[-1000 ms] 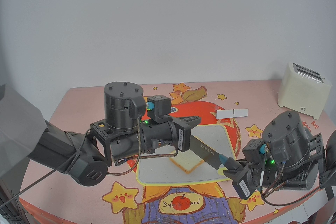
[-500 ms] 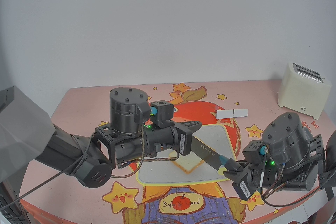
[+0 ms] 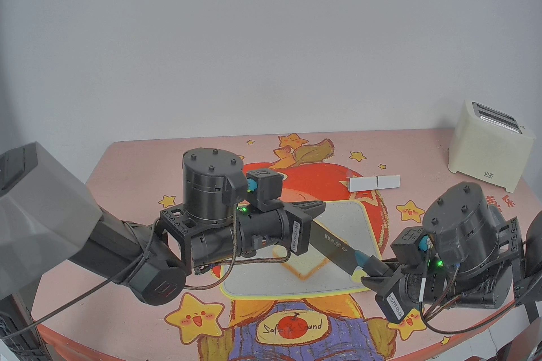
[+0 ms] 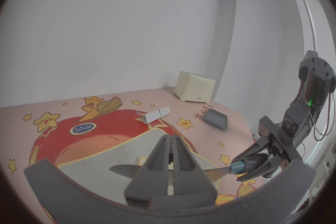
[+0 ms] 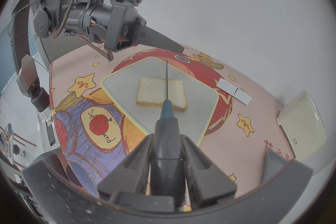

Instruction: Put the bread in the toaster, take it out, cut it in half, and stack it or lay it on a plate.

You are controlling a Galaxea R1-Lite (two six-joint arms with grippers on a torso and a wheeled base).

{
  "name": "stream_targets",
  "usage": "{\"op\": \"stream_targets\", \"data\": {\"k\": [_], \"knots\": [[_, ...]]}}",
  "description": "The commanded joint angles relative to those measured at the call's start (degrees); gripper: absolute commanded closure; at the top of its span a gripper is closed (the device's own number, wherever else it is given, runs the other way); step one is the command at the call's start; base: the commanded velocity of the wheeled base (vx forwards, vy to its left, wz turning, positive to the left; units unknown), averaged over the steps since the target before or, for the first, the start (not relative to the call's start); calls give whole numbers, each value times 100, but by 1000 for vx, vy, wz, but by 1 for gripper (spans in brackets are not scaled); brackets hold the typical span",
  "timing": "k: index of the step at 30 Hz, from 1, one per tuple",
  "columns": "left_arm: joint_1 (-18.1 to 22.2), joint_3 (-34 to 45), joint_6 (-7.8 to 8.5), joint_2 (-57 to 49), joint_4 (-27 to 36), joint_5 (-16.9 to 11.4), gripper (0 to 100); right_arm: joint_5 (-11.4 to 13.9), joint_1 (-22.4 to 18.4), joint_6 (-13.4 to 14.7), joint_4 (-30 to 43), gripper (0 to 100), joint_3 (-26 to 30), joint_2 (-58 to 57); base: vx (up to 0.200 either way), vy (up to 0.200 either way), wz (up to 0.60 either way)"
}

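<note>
A slice of bread point(image 5: 161, 93) lies flat on the grey cutting board point(image 5: 122, 84) in the middle of the table. My right gripper point(image 5: 167, 137) is shut on the teal handle of a knife point(image 5: 166, 77), and the blade reaches over the bread's middle. In the head view the knife point(image 3: 333, 246) runs from the right gripper point(image 3: 372, 273) across the bread point(image 3: 307, 267). My left gripper point(image 3: 316, 206) hovers over the board's far left part, fingers pressed together on nothing; the left wrist view shows it point(image 4: 171, 137) above the blade point(image 4: 120, 170). The cream toaster point(image 3: 491, 145) stands at the far right.
A small white folded card point(image 3: 374, 183) lies beyond the cutting board point(image 3: 350, 221). A dark grey flat object point(image 4: 215, 119) rests near the toaster point(image 4: 194, 86) by the table's right edge. The table's front edge runs well below the board.
My left arm has shifted to the right and slightly lower, bringing its shut gripper closer over the board. The right gripper and knife have stayed put.
</note>
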Motion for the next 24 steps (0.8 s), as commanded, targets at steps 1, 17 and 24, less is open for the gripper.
{"op": "stream_targets", "data": {"k": [1, 17, 24], "knots": [[9, 24, -1, 63, -3, -1, 100, 1, 1, -1, -1, 100, -7, 13, 0, 0, 0], [18, 68, 7, 89, -12, -9, 100, 1, 1, -1, 25, 100, 11, 13, 0, 0, 0], [9, 42, 7, 89, -12, -9, 100, 1, 1, -1, 52, 100, 37, 22, 0, 0, 0]]}}
